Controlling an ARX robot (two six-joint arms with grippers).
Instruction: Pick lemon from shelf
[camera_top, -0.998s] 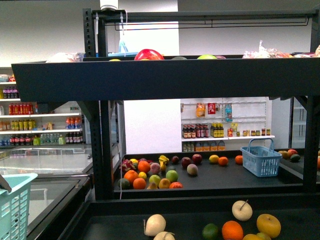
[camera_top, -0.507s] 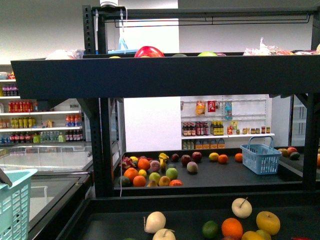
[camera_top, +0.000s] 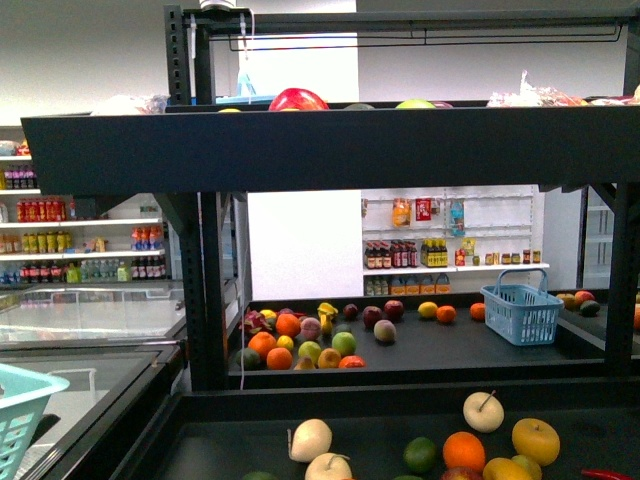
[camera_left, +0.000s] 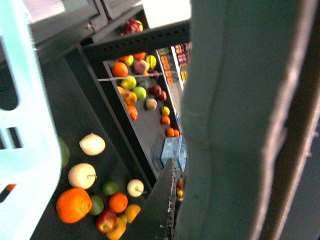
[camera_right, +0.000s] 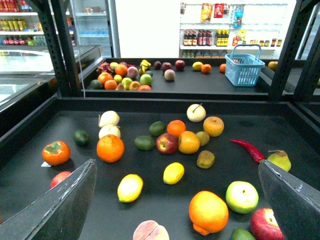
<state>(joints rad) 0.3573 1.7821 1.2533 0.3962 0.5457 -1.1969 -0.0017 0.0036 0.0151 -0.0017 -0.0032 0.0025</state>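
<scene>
Approach step: the right gripper (camera_right: 176, 162) hangs empty over the shelf (camera_right: 300, 130) tray, jaws spread wide. The lemon (camera_right: 173, 173) lies mid-tray toward the front edge, near a paler yellow oval fruit (camera_right: 130, 187). The next move likely calls for descending, straddling the lemon alone and closing gently.

Store interior, seen past the foreground display. Rear: a bright white wall panel (camera_top: 300, 250) under even, diffuse light; the upper wall (camera_top: 90, 60) is pale grey. Left: white wall shelves (camera_top: 80, 240) in several tiers, carrying rows of red, yellow and dark bottles. Below them: a glass-topped freezer case (camera_top: 90, 320) whose lid reflects the lighting. Right rear: a second set of white wall shelves (camera_top: 450, 270) with dark bottles, jars and hanging packets. Middle distance: a black far table (camera_top: 440, 355) bearing scattered fruit and a blue basket (camera_top: 520, 315).
</scene>
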